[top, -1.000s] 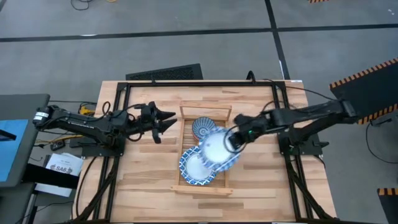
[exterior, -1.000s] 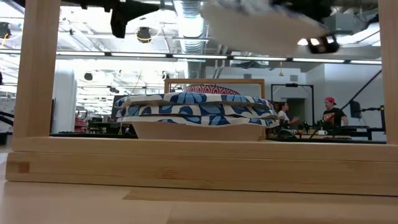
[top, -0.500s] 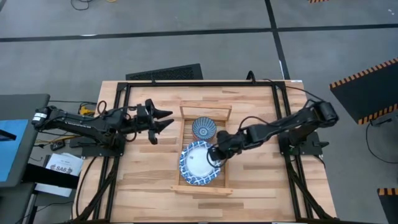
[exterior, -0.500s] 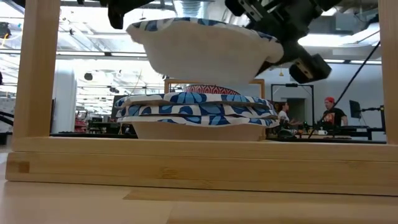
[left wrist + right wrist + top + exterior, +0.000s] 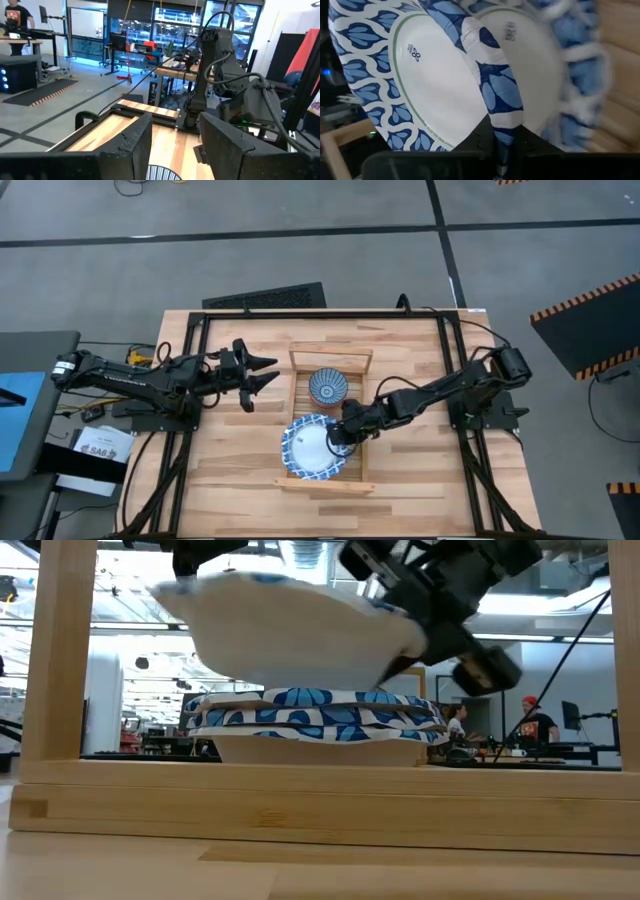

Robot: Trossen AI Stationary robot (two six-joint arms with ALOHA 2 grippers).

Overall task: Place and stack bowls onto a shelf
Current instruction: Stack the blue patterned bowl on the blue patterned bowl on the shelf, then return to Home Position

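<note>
The shelf [image 5: 296,360] is a slatted light-wood rack at mid-table. A small dark-blue patterned bowl [image 5: 327,387] sits on its far half. A stack of wide blue-and-white bowls [image 5: 315,725] rests on its near half. My right gripper [image 5: 338,434] is shut on another wide blue-and-white bowl [image 5: 310,448], holding it tilted just over that stack [image 5: 540,85]. My left gripper [image 5: 271,373] hovers open left of the shelf, pointing toward the small bowl [image 5: 162,174]. My right gripper holds the wide bowl [image 5: 430,85] by its patterned rim [image 5: 501,122], on the side facing the table's right. The rim is pinched between the two fingers, one inside the bowl and one outside. In the low view the bowl [image 5: 290,635] sits tilted over the stack; whether it touches the stack, I cannot tell.
A black frame [image 5: 320,313] runs around the working area on the plank tabletop [image 5: 240,450]. The shelf's raised wooden rim [image 5: 320,802] fills the foreground of the low view. People stand in the room behind [image 5: 530,725]. Bare planks lie left and right of the shelf.
My right gripper has come down with the wide bowl, moving from above the shelf's middle toward the near-left, over the stack. The bowl has dropped close to the stack and tipped more in the last half second. The left arm has kept still.
</note>
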